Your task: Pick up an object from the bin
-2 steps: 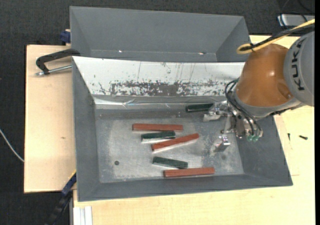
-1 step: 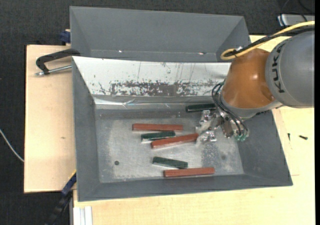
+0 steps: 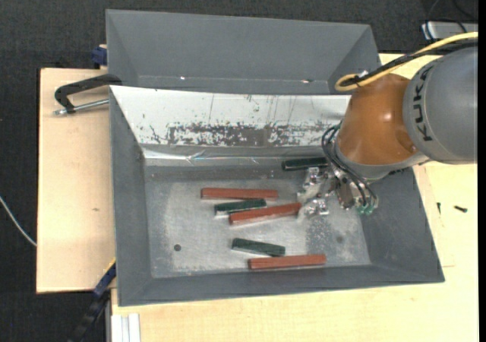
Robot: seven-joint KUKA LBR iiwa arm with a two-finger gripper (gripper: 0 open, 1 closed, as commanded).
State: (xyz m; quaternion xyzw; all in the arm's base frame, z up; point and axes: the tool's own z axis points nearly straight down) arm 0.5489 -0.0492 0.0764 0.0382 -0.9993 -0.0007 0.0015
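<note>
**Bin** [image 3: 127,204]: grey metal with sloping walls. The back wall is tall and its lower band is scuffed. Six loose bars lie on the floor.

**Gripper** [image 3: 320,197]: low in the right half of the bin, under the arm's orange cover [image 3: 373,126], which overhangs the right wall and back right corner. Whether the grip is released or clenched cannot be told here, and no object is visibly held.

**Tilted red-brown bar** [image 3: 262,214]: the item nearest the gripper. It lies mid-floor with its right end slightly raised in the view, at or just beside the gripper; contact cannot be told.

**Middle dark green bar** [image 3: 241,204]: lies along the upper left edge of the tilted bar, touching or nearly so.

**Upper red-brown bar** [image 3: 237,194]: just behind the green one, roughly level and apart from the back wall.

**Dark bar at the back** [image 3: 302,165]: lies by the foot of the back wall, with its right end hidden under the arm.

**Lower dark green bar** [image 3: 258,247]: lies touching the front red-brown bar or nearly so, in front of the central group.

**Front red-brown bar** [image 3: 287,261]: lies close along the foot of the front wall, just in front of the lower green bar.

**Open room:** the left third of the floor is bare apart from a small dark spot [image 3: 177,248]. There is bare floor right of the gripper up to the right wall, and a bare patch in front of the gripper, above the front bar.
</note>
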